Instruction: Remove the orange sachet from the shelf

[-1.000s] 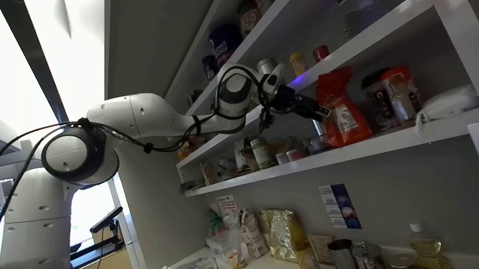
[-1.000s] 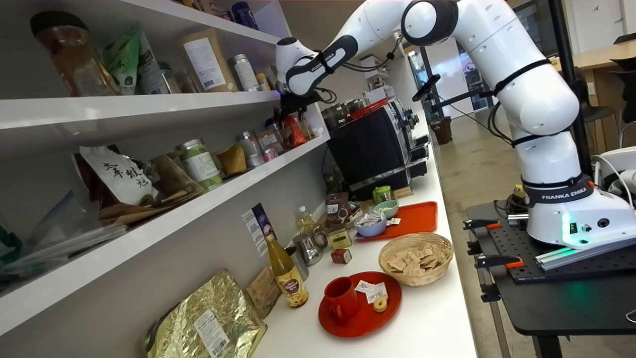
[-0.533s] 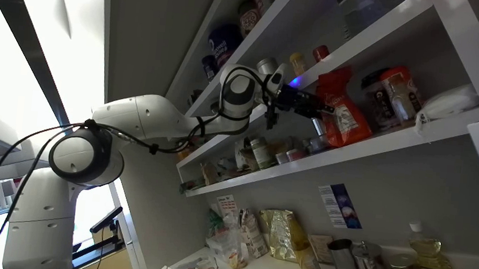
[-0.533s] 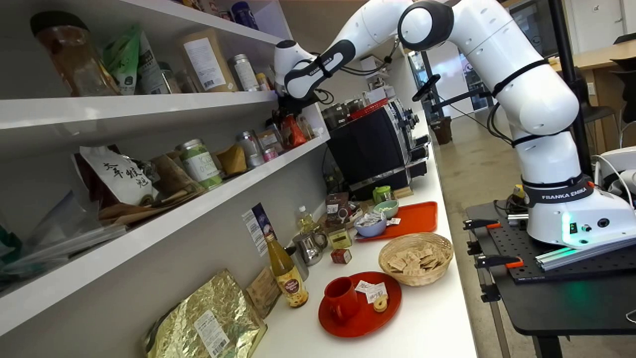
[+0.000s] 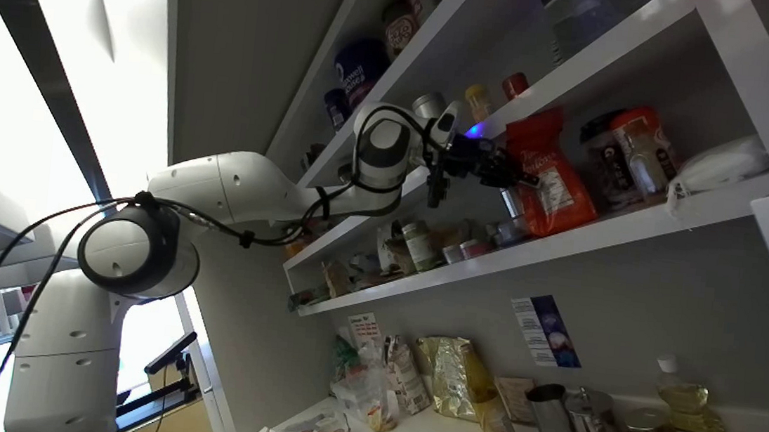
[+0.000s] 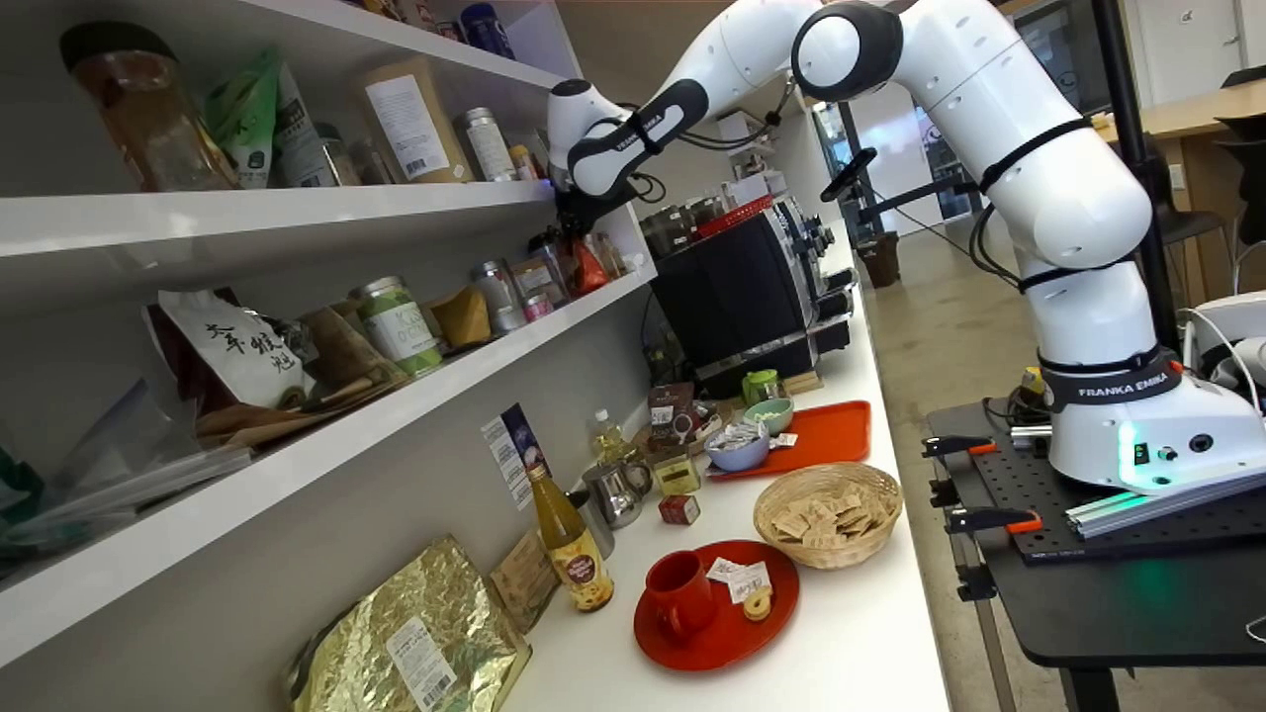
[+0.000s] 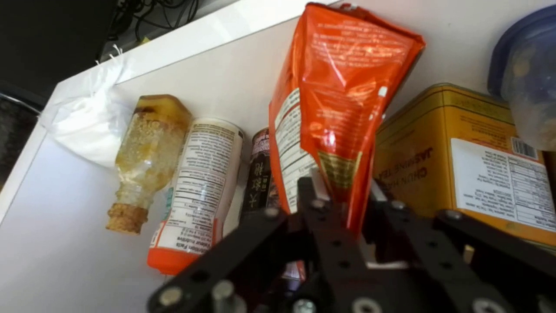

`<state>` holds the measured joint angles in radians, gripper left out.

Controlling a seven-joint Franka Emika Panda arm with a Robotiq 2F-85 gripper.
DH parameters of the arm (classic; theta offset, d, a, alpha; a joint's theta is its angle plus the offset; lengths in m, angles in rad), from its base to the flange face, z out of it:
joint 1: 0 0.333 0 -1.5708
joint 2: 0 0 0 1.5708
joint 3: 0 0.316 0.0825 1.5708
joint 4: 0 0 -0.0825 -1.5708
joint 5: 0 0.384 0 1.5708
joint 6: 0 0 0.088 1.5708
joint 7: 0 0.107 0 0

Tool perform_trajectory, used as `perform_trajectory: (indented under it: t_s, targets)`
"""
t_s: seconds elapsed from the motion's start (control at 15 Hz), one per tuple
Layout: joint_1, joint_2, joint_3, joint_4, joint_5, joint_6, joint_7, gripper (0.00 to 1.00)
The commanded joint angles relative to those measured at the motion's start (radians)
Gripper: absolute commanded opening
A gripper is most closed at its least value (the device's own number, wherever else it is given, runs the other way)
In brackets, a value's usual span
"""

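The orange sachet (image 5: 557, 183) stands on the shelf (image 5: 637, 230) in an exterior view, its top leaning a little toward the arm. In an exterior view it is a small red-orange shape (image 6: 590, 267) beneath the dark hand. The wrist view shows the sachet (image 7: 347, 87) from above, with its narrowed near end squeezed between the fingers. My gripper (image 7: 349, 188) is shut on that part, one finger on each side. From outside, the gripper (image 5: 527, 181) reaches in at the sachet's near side; its contact there is partly hidden.
A yellow tea tin (image 7: 417, 143) stands close beside the sachet, with a blue-lidded tub (image 7: 530, 87) beyond. On the opposite side are a white container (image 7: 200, 182), a corked bottle (image 7: 147, 148) and a white bag (image 7: 91, 126). An upper board (image 5: 582, 63) runs just above the hand.
The gripper has advanced slightly to the sachet, and its fingers have closed in around it. The sachet's upper part has shifted a little and creased; its base stays on the shelf.
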<state>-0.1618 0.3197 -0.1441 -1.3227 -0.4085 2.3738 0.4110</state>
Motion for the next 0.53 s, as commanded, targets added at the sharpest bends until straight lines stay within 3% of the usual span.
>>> perform_trajectory:
  t_s: [0.0,0.47]
  targets:
    - [-0.002,0.006,0.005,0.010,-0.003,0.003,-0.042,0.01]
    - [0.018,-0.086,-0.007,-0.113,-0.041,-0.003,0.020,0.03]
